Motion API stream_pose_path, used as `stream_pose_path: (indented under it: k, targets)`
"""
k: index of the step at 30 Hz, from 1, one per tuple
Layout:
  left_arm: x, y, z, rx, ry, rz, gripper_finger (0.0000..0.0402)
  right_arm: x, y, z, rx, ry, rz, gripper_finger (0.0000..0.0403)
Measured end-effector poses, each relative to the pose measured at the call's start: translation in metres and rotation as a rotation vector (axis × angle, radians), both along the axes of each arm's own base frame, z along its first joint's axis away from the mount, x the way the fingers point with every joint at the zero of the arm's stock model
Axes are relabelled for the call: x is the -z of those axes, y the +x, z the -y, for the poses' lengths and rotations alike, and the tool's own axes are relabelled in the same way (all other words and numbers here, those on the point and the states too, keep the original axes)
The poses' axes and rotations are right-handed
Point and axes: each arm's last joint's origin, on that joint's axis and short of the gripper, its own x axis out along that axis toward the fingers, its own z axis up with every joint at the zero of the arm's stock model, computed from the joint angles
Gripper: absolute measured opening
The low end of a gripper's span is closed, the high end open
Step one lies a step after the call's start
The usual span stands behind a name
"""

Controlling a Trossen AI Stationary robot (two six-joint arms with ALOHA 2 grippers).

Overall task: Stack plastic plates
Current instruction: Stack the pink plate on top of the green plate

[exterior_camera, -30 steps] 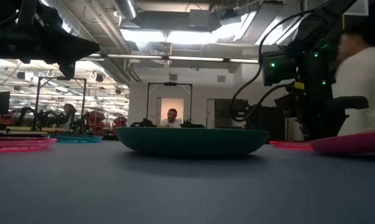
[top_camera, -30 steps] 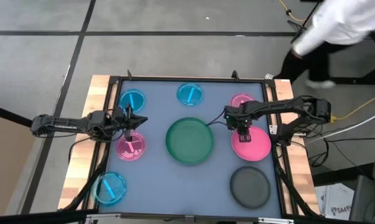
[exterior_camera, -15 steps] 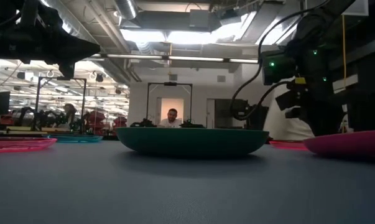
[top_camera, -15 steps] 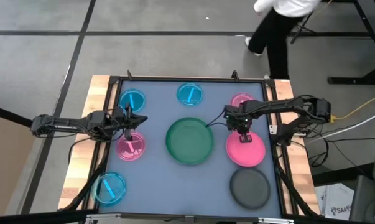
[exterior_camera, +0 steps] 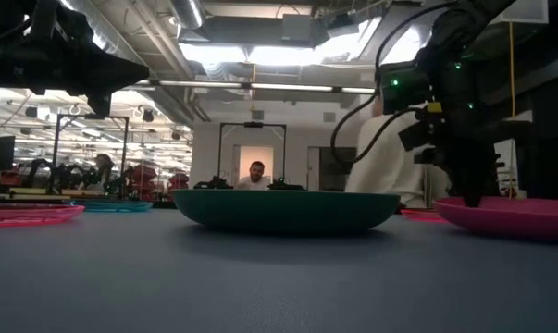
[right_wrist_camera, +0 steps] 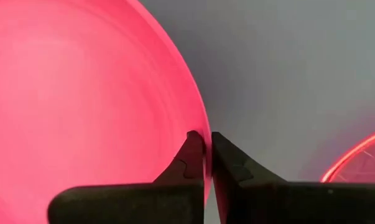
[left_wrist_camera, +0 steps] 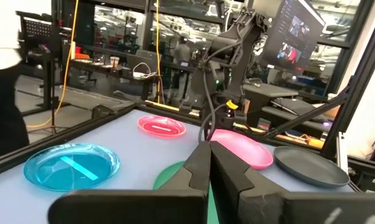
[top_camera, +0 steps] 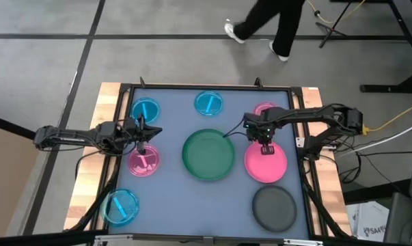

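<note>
High view: the right gripper (top_camera: 266, 144) sits at the upper rim of the pink plate (top_camera: 266, 164), centre-right, just beside the green plate (top_camera: 208, 154) at centre. The grey plate (top_camera: 274, 206) lies lower right. The left gripper (top_camera: 143, 145) hangs above a small pink plate (top_camera: 143, 162), centre-left; small blue plates sit upper left, top centre and lower left.

Low view: the pink plate (exterior_camera: 512, 216) at right appears tilted, far edge raised — judged as being dragged or lifted.

Left wrist view: left fingers (left_wrist_camera: 196, 174) pressed together, holding nothing.

Right wrist view: right fingers (right_wrist_camera: 188, 163) pinch the pink rim (right_wrist_camera: 204, 155).

Step in hand: moving pink onto green. Next — lift it clear of green's rim, centre, then let go.
</note>
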Motion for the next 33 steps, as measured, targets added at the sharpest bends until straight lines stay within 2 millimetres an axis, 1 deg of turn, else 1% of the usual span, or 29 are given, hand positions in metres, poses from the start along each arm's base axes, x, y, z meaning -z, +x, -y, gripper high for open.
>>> stream_pose_path:
  k: [6, 12, 19, 26, 30, 33]
  targets:
    - [0.0, 0.0, 0.0, 0.0, -0.004, 0.001, 0.0, -0.011, 0.002, 0.0, 0.001, 0.023, -0.021, 0.0]
    - [0.0, 0.0, 0.0, 0.0, -0.005, 0.001, 0.0, -0.024, 0.009, 0.002, 0.001, 0.015, 0.006, 0.0]
    - [0.0, 0.0, 0.0, 0.001, -0.006, 0.002, 0.0, -0.047, 0.019, 0.005, 0.023, 0.003, 0.049, 0.0]
    - [0.0, 0.0, 0.0, 0.0, -0.007, 0.002, 0.0, -0.071, 0.03, 0.015, 0.106, -0.007, 0.135, 0.0]
    - [0.0, 0.0, 0.0, 0.0, -0.007, 0.002, 0.0, -0.083, 0.034, 0.021, 0.167, 0.036, 0.192, 0.0]
    - [0.0, 0.0, 0.0, 0.0, -0.007, 0.002, 0.0, -0.087, 0.04, 0.023, 0.208, 0.076, 0.265, 0.0]
